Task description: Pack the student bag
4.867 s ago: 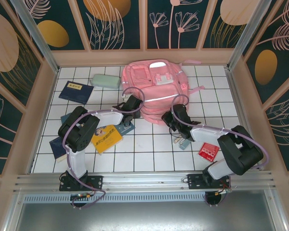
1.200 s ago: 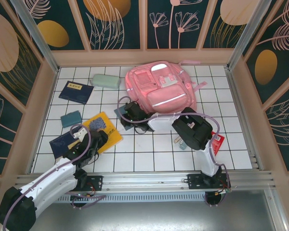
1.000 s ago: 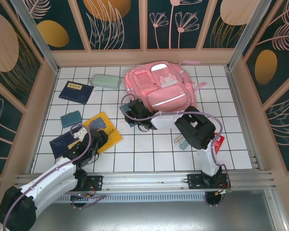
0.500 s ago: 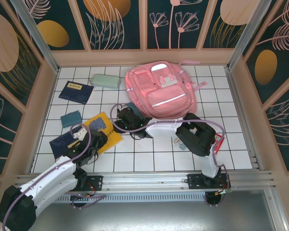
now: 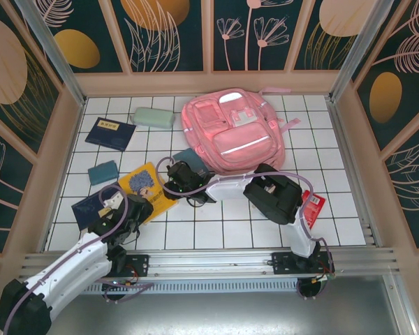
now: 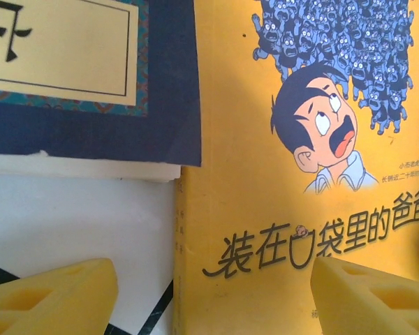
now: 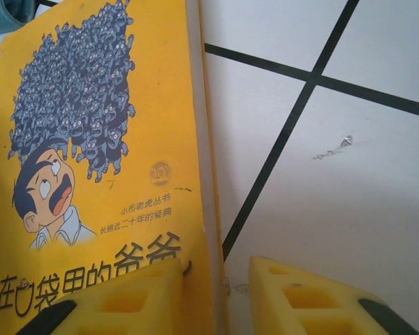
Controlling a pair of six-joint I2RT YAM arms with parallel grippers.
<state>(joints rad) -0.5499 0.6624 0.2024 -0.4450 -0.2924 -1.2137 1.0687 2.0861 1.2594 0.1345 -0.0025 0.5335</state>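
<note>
A: Biggest first. Where's the student bag (image 5: 230, 136)?
B: Flat on the tiles at the back, front pockets up. I can't tell from here if the main zip is open. Nothing is going into it right now.
A: Which step?
B: I'd call it pickup of the yellow book (image 5: 148, 190). It lies off the bag's near-left corner, not far from it. Both arms are on that book.
A: Right gripper (image 7: 216, 296)?
B: It reaches across, low at the book's bag-side edge. The jaws are nearly together, with a narrow gap. One pad is over the cover and the other over bare tile, and the page edge runs into the gap. A sliver of tile shows beside that edge, so I'd say it's not clamped and has hold of nothing.
A: Left gripper (image 6: 213, 293)?
B: It's on the side of the book away from the bag, jaws wide apart and empty. One pad is over the cover, the other over tile. Just beside it a navy book (image 6: 91, 70) seems to overlap the yellow one's corner.
A: Next move?
B: My guess is the right claw has to pinch that edge or get a pad under it and tip the book up, since it's hard to grab flat on tile. Then it carries the book toward the bag. The navy book on the corner could drag along.
</note>
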